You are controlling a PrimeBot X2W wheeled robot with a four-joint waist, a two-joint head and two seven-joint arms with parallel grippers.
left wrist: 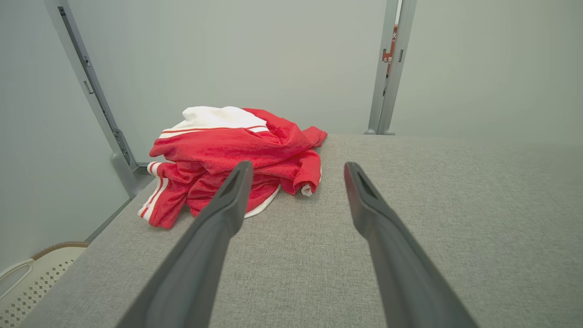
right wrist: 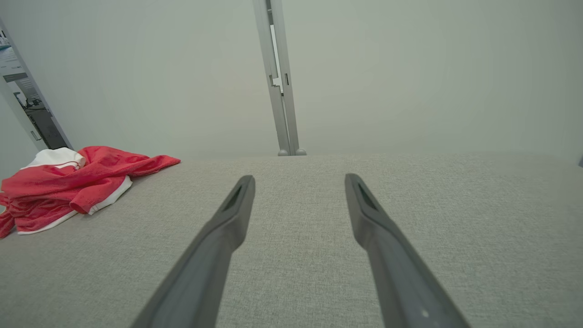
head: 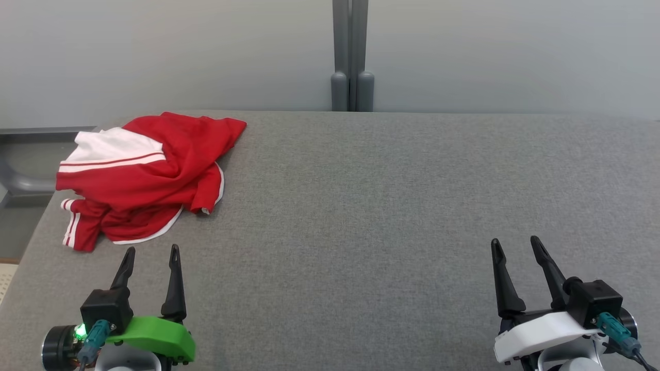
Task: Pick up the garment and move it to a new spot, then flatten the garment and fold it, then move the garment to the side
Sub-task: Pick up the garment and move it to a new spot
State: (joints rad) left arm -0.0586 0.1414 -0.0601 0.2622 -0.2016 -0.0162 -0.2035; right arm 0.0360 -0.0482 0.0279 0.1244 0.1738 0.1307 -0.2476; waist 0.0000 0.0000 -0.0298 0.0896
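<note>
Grey counter (head: 361, 206) runs to a pale wall (head: 154, 51) with a grey post (head: 350, 56). Left of that post lies the crumpled red-and-white garment (head: 144, 180); left hand (head: 152, 249) and right hand (head: 514, 239) stand spread, empty.

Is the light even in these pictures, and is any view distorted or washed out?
Head view: soft even light, sharp; the red garment casts hardly any shadow on the grey table. Left wrist view: wide-angle bend makes the frame posts lean. Right wrist view: paler, greenish colours.
</note>
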